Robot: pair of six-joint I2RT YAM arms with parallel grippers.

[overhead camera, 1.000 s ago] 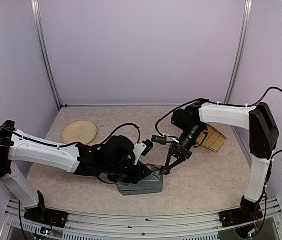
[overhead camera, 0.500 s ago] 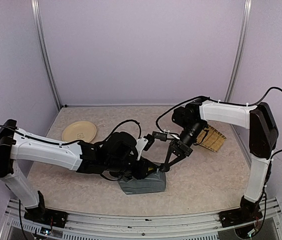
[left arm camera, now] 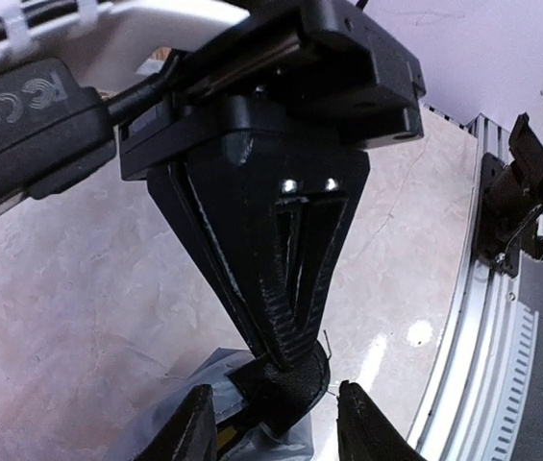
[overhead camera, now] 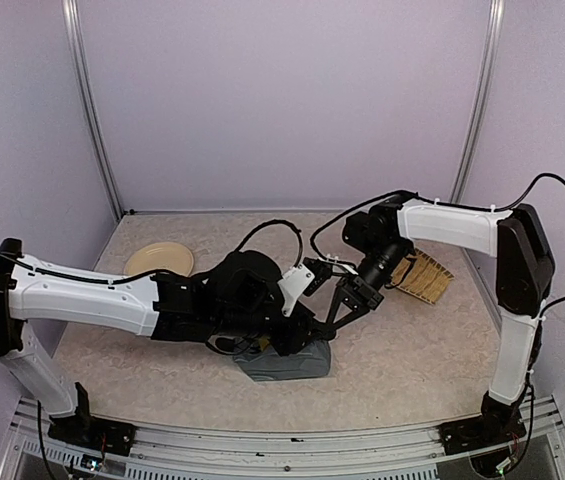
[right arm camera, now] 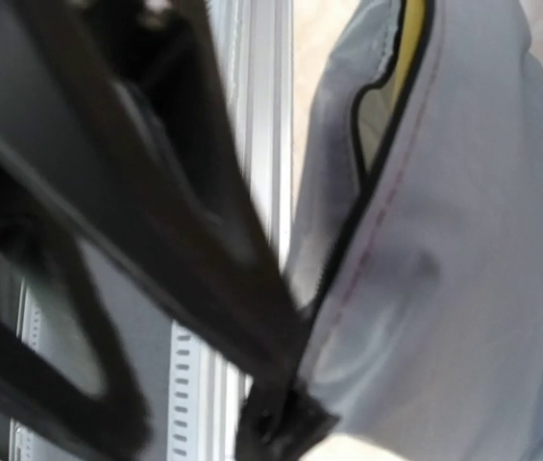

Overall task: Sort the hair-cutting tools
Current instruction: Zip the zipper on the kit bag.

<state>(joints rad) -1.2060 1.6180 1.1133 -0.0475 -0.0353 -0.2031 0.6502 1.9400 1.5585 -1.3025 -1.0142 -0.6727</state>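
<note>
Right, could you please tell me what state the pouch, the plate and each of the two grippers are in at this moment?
pouch: held up by the right gripper, zip partly open, yellow showing inside.
zip pull: pinched between the right arm's fingertips.
right gripper: shut on the zip pull.
left gripper: open, fingers apart on either side of the pouch's end.
plate: flat on the table, partly hidden by the left arm.

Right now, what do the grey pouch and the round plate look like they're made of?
The pouch looks like soft grey fabric, matte: it creases and sags, with a stitched seam beside its black zip. The plate looks rigid and smooth, beige, perhaps plastic or ceramic; the top view cannot settle which.
</note>
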